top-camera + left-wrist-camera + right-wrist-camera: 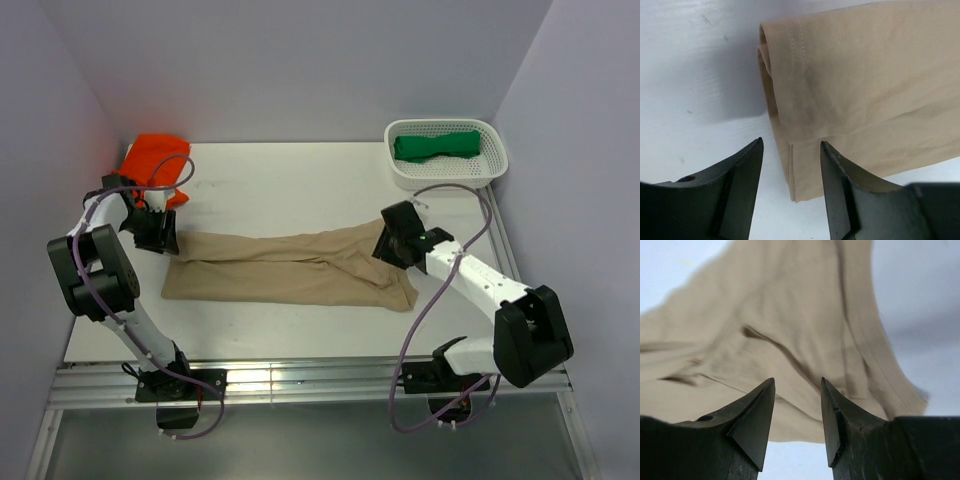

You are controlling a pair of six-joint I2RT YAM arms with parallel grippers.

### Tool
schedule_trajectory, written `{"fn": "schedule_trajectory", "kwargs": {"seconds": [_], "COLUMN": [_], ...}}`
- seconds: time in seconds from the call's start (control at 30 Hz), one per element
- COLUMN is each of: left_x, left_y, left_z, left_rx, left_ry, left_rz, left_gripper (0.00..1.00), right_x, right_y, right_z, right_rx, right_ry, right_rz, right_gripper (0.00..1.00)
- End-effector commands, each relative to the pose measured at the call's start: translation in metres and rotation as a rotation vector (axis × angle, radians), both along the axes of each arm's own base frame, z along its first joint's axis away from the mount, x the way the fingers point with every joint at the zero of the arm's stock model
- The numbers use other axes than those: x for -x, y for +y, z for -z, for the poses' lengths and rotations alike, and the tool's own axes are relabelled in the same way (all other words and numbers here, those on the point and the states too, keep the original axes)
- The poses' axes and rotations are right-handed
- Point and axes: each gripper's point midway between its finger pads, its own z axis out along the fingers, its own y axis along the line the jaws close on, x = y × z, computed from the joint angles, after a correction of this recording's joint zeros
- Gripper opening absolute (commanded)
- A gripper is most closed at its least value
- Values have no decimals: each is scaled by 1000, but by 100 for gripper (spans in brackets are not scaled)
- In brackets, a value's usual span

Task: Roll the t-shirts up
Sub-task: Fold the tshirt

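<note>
A tan t-shirt (285, 268) lies folded into a long strip across the middle of the white table (290, 185). My left gripper (160, 238) is open at the strip's left end; in the left wrist view the hemmed end (850, 90) lies just beyond the open gripper (791, 145). My right gripper (392, 248) is open over the strip's right end; its wrist view shows wrinkled tan cloth (775, 325) beyond the open gripper (797, 382). An orange t-shirt (155, 160) lies bunched at the back left. A dark green t-shirt (437, 146) lies rolled in the basket.
A white perforated basket (490, 165) stands at the back right corner. Lilac walls close in the back and both sides. A metal rail (300, 380) runs along the near edge, with both arm bases on it.
</note>
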Motion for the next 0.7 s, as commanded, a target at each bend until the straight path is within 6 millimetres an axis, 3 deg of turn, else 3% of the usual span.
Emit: {"fn": "schedule_trajectory", "kwargs": {"seconds": [0.0,0.3,0.57,0.67], "left_x": [-13,-24,-30,-31], "left_y": [9,9,7,8], "left_z": [-31,-50,-57,-56], "left_rx": [-40,-34,-11,-14], "left_ry": [-111,-153,-160,-158], "left_rz": [3,-12,-17,-20], "left_gripper": [56,59,58,57], "right_x": [-28,-67,-68,-65], "right_y": [14,58,74,77], "right_z": [-22,0,30,31], "right_rx": [7,-19,21,25], "right_ry": [-52,-3,70,73], "right_rz": [-39,-123,-155,-155], "right_gripper": [49,45,45,36]}}
